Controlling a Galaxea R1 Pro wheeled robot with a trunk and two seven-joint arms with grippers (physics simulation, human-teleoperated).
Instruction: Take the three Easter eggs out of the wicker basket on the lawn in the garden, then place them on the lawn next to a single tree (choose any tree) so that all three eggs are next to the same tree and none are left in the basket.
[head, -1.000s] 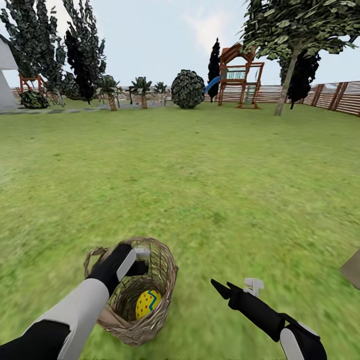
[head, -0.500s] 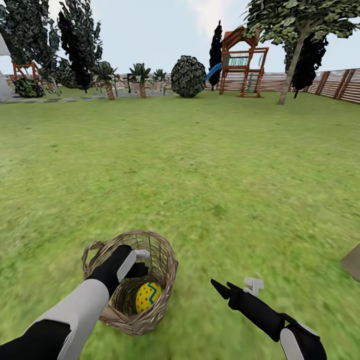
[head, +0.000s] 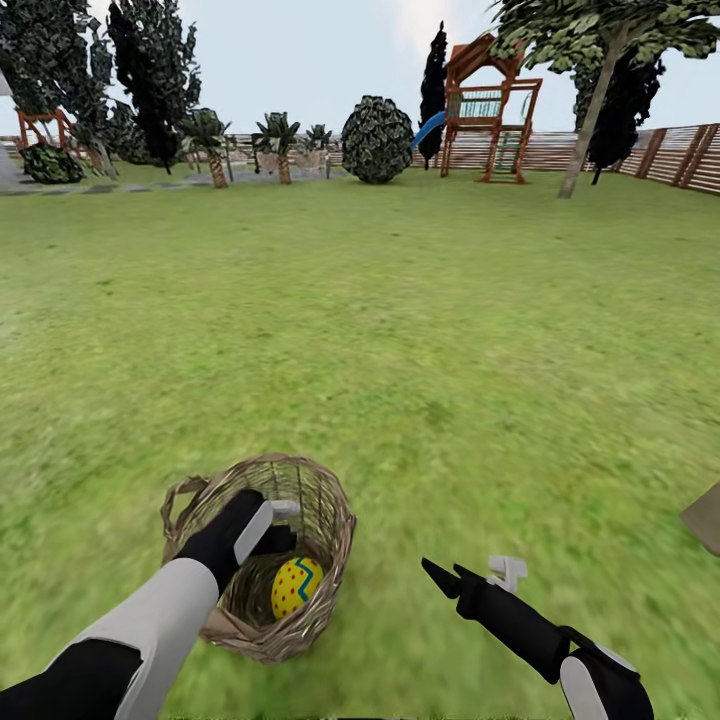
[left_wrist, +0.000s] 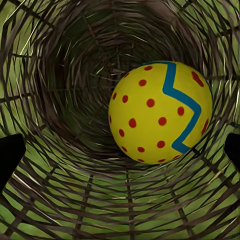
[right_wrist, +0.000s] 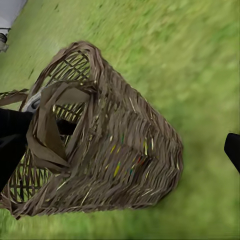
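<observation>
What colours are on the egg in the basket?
The egg is yellow with red dots and a blue zigzag stripe, clearest in the left wrist view.

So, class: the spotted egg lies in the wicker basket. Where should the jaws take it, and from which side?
Grip the egg across its rounded middle, coming down through the basket's open mouth. The deep woven walls block every other side. The left gripper is already inside; its dark fingertips stand wide apart, flanking the egg.

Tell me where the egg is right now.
In the head view, the egg lies inside the wicker basket, low left, just beside the left tool.
</observation>
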